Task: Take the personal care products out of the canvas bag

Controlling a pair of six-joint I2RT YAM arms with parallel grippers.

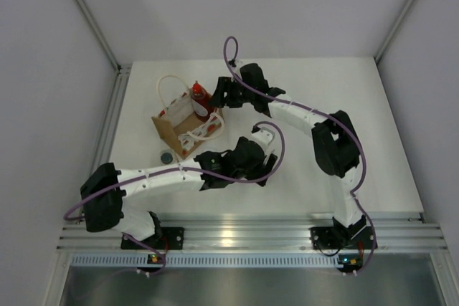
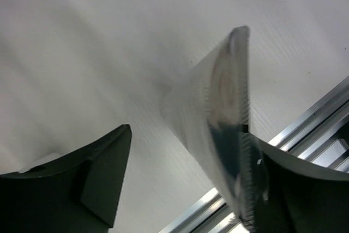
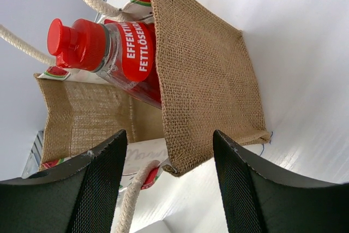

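Observation:
The canvas bag (image 1: 172,130) stands at the table's left middle, tan with white rope handles (image 1: 171,87). The slim red bottle (image 1: 201,99) leans out of its far end. In the right wrist view the red bottle (image 3: 109,47) rests against the bag's burlap wall (image 3: 202,80). My right gripper (image 3: 169,184) is open, its jaws either side of the bag's corner, and sits just right of the bottle in the top view (image 1: 219,97). My left gripper (image 2: 185,140) is open right of the bag (image 1: 267,150). The silvery-grey pouch (image 2: 221,107) leans against its right finger.
A bottle with a dark cap (image 1: 166,156) stands on the table by the bag's near left corner. An aluminium rail (image 1: 251,234) runs along the near table edge and shows in the left wrist view (image 2: 322,118). Grey walls enclose the table.

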